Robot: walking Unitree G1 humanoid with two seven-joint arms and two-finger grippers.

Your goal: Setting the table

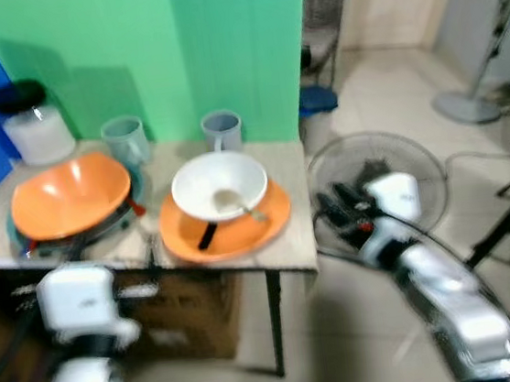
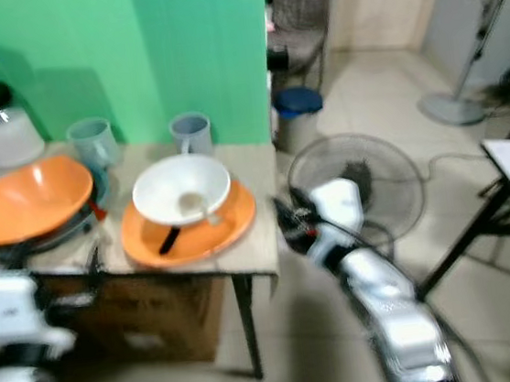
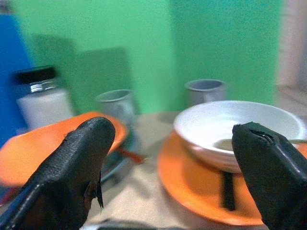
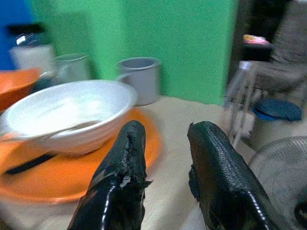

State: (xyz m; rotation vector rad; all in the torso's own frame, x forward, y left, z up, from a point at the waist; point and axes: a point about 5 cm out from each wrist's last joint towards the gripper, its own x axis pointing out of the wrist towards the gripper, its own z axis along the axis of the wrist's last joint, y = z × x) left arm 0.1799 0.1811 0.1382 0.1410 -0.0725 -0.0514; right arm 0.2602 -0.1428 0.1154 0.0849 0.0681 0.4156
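We see a white bowl [image 1: 219, 185] with a spoon [image 1: 236, 202] in it, sitting on an orange plate [image 1: 225, 222] near the front right corner of the small table [image 1: 291, 251], with a dark utensil [image 1: 207, 236] lying on the plate beneath it, an orange bowl [image 1: 70, 194] on the table's left side, and two grey cups [image 1: 221, 130] and a black-lidded jar [image 1: 32, 122] behind, against the green board [image 1: 157, 55]. Our left gripper [image 3: 172, 158] hovers just before the table's front edge, its fingers spread wide and empty. Our right gripper [image 4: 165, 163] hangs off the table's right corner above the floor fan [image 1: 379, 186], its fingers a narrow gap apart and holding nothing.
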